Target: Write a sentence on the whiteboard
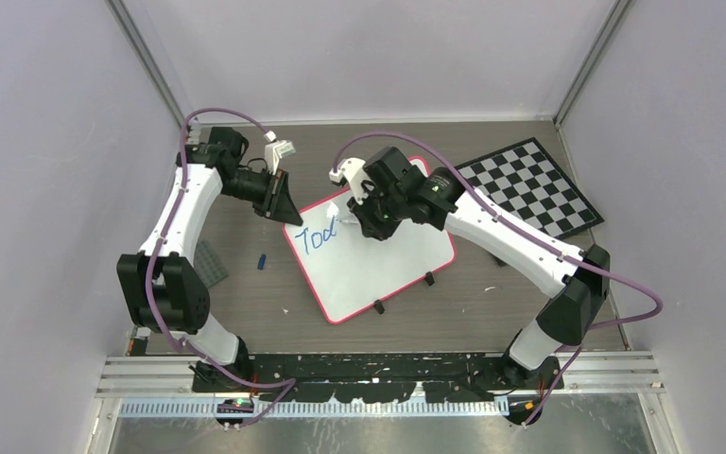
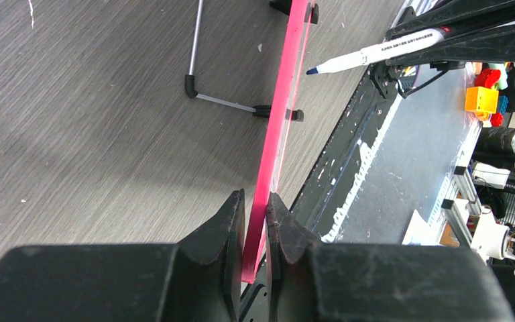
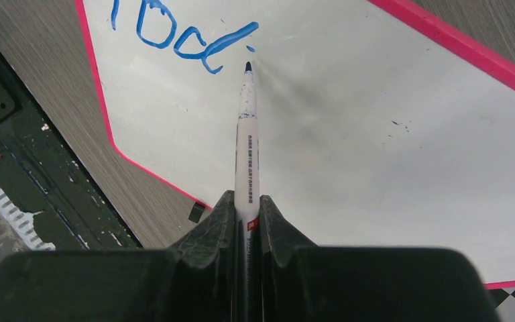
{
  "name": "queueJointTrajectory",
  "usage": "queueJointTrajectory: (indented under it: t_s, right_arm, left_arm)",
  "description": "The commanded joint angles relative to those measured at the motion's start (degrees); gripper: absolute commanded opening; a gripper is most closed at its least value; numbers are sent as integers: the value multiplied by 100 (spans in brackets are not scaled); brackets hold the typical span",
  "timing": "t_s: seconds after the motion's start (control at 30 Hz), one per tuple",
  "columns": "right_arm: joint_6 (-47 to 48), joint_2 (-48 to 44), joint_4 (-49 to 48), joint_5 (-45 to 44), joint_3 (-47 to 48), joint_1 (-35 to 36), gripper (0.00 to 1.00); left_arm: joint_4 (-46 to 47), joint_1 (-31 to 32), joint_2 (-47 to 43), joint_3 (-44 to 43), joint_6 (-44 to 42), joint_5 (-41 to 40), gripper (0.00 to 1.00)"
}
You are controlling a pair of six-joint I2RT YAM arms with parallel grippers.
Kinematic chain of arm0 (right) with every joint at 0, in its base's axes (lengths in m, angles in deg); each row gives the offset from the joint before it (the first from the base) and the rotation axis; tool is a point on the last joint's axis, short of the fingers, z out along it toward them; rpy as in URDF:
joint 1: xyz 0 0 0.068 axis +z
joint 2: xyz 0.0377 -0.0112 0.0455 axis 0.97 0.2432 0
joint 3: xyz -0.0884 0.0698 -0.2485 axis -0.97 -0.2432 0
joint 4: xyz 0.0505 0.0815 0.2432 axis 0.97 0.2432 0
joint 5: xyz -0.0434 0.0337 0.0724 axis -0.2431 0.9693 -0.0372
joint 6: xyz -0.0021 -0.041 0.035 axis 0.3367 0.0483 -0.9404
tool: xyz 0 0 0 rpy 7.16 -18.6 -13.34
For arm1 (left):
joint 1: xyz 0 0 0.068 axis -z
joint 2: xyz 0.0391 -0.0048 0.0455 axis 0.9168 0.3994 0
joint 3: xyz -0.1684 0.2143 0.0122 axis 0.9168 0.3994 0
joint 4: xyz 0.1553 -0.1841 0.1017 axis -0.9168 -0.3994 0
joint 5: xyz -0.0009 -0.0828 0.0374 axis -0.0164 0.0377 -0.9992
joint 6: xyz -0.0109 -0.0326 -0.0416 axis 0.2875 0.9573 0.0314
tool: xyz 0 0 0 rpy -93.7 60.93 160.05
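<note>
the whiteboard (image 1: 388, 270) lies askew on the bench (image 1: 246, 303). the left tool (image 2: 255, 201) is pinched nearly closed on its pink frame (image 2: 278, 134); that grip should stay firm. the right tool (image 3: 247, 204) is clamped tight on a blue marker (image 3: 247, 134), its tip just right of the blue lettering (image 3: 174, 40). i'd press lightly and keep the letters level.

Bright, even light; marker (image 3: 247, 147) throws a soft shadow on the whiteboard (image 3: 389, 134).
</note>
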Motion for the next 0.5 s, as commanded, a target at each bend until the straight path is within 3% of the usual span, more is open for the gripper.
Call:
queueJointTrajectory:
  t_s: [0.0,0.47]
  right_arm:
    - [-95,-29,-293,-206,55,27,0]
    - [-87,208,-309,-322,249,27,0]
  left_arm:
    - [274,111,-14,112,32,-490,0]
    - [298,111,-32,173,23,-502,0]
